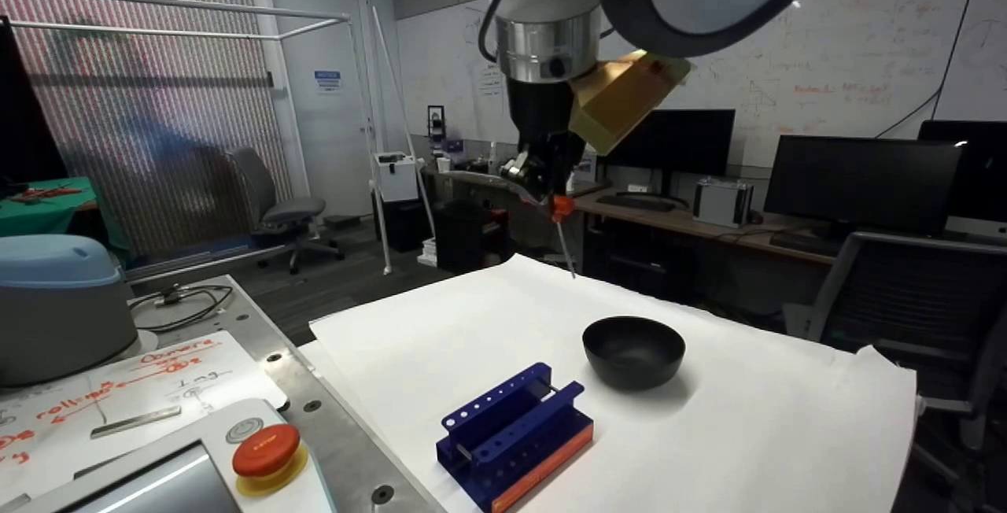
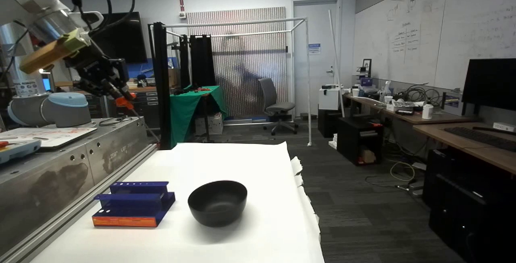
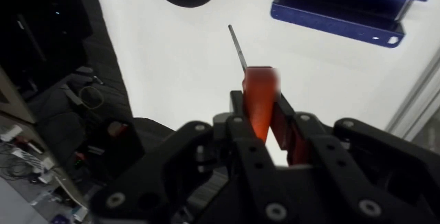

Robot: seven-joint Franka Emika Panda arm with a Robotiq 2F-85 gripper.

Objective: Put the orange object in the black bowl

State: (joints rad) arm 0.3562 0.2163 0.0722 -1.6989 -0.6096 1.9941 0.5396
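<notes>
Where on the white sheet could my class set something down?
In an exterior view, the white sheet has bare room behind and in front of the blue rack and black bowl. It is tightest between those two. The gripper holds the orange-handled tool aloft, seemingly near the far patch, so the front looks safer.

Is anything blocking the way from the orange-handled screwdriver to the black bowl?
Nothing visible blocks it. The hand holds the screwdriver in the air, and the bowl is open at the top. The blue rack stands beside the bowl, off to the right of the direct line in the wrist view.
</notes>
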